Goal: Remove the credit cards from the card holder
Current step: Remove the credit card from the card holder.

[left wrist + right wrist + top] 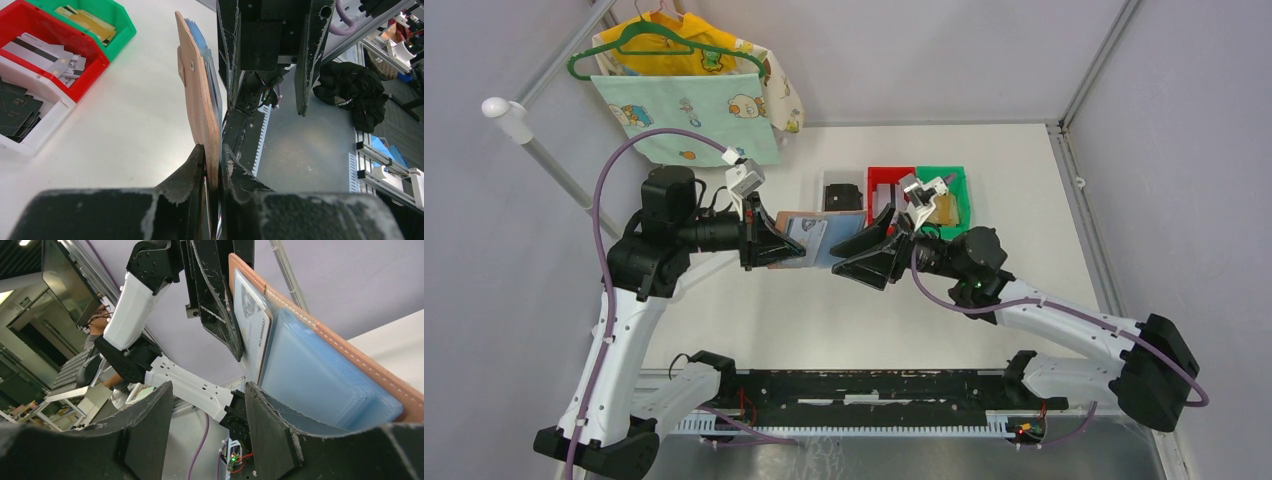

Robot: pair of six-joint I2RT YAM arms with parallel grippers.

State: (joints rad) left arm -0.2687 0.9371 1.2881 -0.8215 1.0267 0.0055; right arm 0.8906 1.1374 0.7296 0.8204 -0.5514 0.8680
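Now, left gripper: my two fingers are squeezed tight on one edge of the card holder. I hold it up in the air, folded open.
Right gripper: my fingers are spread apart with nothing between them. They point at the open inside of the holder, very near it. I cannot tell if one finger touches it.
Card holder: it hangs above the table, between my two arms. It is tan outside and shiny blue inside.
Credit cards: one pale card with print sits in a sleeve, close to my left fingers. The blue sleeves beside it lie in a stack. I cannot tell if more cards hide in them.
Bins: a red bin, a green bin and a white bin stand side by side farther back. Pale cards lie in the red one, golden ones in the green one, black ones in the white one.
Step, I think: put my right fingers around the edge of the pale card and pull it out.
Could go wrong, pinch: I might grab the sleeve along with the card, because both are thin and flat. Then the card would stay stuck.
Could go wrong, tug: I hold the holder by one edge only, so a hard pull could twist it or slide it out of my left fingers.
Could go wrong, drop: the card is smooth, so a weak grip could let it fall onto the table.
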